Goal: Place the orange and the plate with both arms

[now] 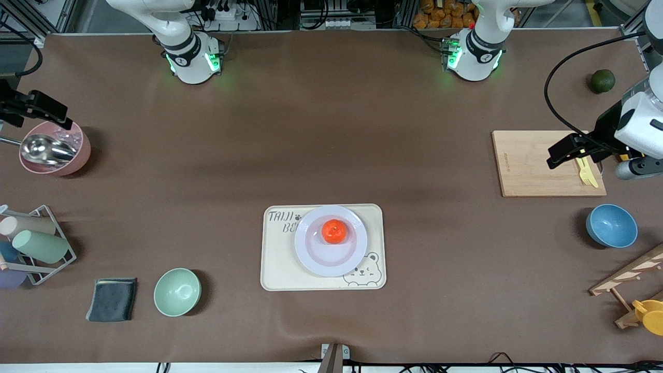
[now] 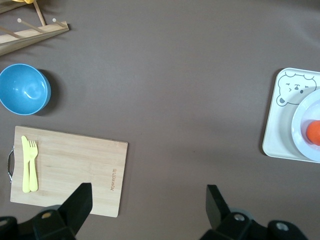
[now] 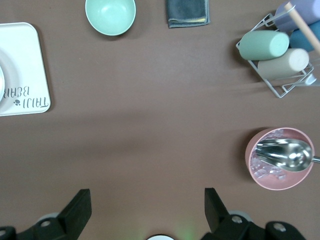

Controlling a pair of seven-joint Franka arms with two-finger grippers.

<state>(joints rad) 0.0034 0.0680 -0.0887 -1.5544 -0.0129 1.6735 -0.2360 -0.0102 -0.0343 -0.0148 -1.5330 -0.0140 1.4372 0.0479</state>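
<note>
The small reddish-orange orange sits in the middle of the pale round plate. The plate rests on the cream bear-printed tray at the table's middle. My left gripper is open and empty, up over the wooden cutting board toward the left arm's end. My right gripper is open and empty, up over the pink bowl toward the right arm's end. The left wrist view shows its open gripper, the plate and the orange. The right wrist view shows its open gripper and the tray.
A metal scoop lies in the pink bowl. A yellow fork and knife lie on the board. A blue bowl, dark green fruit, wooden rack, green bowl, dark cloth and cup rack stand around.
</note>
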